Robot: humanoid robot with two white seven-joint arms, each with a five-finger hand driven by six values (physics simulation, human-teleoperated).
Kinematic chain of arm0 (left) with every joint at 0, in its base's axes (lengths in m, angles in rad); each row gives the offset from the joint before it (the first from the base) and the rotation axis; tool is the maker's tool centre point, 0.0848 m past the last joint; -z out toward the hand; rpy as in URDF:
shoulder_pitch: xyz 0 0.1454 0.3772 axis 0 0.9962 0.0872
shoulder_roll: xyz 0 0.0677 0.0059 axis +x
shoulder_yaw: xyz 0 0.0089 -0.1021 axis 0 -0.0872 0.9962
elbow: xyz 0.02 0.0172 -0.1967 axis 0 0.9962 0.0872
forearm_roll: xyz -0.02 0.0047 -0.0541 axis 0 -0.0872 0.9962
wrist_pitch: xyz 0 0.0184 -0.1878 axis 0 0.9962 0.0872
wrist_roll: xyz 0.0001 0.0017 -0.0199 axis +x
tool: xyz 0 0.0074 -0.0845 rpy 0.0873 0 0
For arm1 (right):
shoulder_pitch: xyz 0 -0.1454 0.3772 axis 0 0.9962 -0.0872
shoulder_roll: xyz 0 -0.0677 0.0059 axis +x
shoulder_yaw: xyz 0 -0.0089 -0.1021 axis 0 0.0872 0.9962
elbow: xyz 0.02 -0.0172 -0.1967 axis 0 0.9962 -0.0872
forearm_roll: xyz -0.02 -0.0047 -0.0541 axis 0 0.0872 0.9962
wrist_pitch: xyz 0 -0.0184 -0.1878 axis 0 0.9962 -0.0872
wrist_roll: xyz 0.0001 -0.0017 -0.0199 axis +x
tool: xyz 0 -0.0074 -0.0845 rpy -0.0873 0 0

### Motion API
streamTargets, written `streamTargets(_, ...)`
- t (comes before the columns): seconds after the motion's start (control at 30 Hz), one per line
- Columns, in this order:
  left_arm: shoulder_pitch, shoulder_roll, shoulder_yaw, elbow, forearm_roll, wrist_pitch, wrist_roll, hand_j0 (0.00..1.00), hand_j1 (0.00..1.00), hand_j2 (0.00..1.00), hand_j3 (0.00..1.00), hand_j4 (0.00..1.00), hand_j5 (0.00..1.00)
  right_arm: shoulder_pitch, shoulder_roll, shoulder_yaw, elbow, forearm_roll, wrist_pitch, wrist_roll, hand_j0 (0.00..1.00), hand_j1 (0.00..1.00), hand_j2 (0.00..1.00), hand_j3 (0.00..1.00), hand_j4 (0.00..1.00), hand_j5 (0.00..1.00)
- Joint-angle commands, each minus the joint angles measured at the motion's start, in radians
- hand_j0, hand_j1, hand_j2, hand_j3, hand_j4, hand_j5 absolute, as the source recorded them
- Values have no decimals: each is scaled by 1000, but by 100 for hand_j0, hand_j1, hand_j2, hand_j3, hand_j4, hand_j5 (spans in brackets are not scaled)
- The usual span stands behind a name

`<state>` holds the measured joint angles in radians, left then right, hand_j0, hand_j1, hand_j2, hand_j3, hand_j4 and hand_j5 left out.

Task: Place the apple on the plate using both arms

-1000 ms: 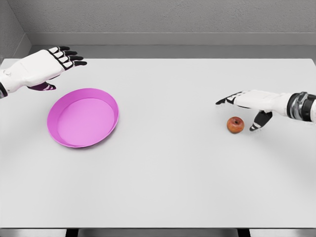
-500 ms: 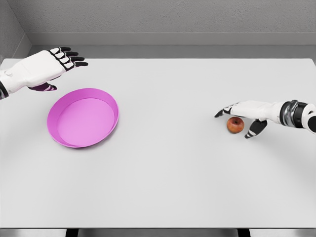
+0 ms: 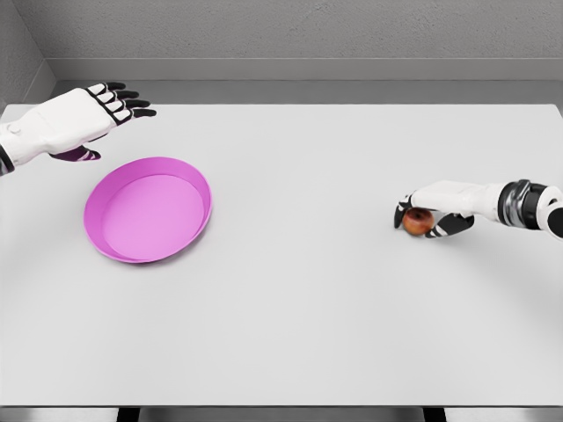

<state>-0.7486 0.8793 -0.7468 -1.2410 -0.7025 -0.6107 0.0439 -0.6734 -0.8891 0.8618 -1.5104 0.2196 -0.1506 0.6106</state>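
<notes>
- Apple: the small round red-brown apple [image 3: 419, 222] sits on the right side of the flat pale grey table [image 3: 308, 299], and you can see it partly covered by the right hand [image 3: 437, 211].
- Your right hand comes in from the right edge on a white forearm with a dark, ringed wrist band, and it lies low over the table with the palm turned down onto the fruit.
- Its black-tipped fingers [image 3: 404, 214] curl down over the top and the far-left side of the apple, while the thumb presses in from the near-right side, so you have the hand closed around the fruit.
- You cannot tell from this view whether the apple is lifted clear or is resting on the table; a soft shadow lies right under it.
- The shallow round magenta plate [image 3: 119, 249] with its raised rim lies on the left half of the table, well apart from the apple, and you see nothing in it.
- Your left hand [image 3: 81, 119] hovers above the far-left corner of the table, just beyond the plate's far rim and not touching it.
- Its fingers [image 3: 132, 103] are stretched out and slightly spread, pointing to the right, with the thumb tucked underneath; it holds nothing.
- Behind the table you see a grey textured wall [image 3: 299, 31] running along the far edge.
</notes>
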Motion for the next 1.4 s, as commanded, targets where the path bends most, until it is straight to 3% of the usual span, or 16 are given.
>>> streamTargets(0.0, 0, 1, 1, 0, 6, 0, 1, 100, 100, 100, 100, 100, 100, 0, -1, 0, -1, -3, 0, 0, 52, 52, 52, 52, 52, 52)
streamTargets(0.37, 0, 1, 1, 2, 6, 0, 1, 100, 100, 100, 100, 100, 100, -11, -4, -32, -14, -5, 0, 0, 50, 50, 50, 50, 50, 50)
streamTargets(0.63, 0, 1, 1, 2, 6, 0, 1, 100, 100, 100, 100, 100, 100, -12, 2, -90, -88, -9, 2, 0, 48, 48, 48, 48, 48, 48)
streamTargets(1.07, 0, 1, 1, 2, 5, 0, 1, 100, 100, 100, 100, 100, 100, -11, 167, -87, -154, -11, 2, 0, 46, 46, 46, 46, 46, 46)
streamTargets(1.37, 6, 0, 1, 0, 5, 0, -1, 100, 100, 100, 100, 100, 100, -9, 237, -73, -191, -11, 0, 0, 46, 46, 46, 46, 46, 46)
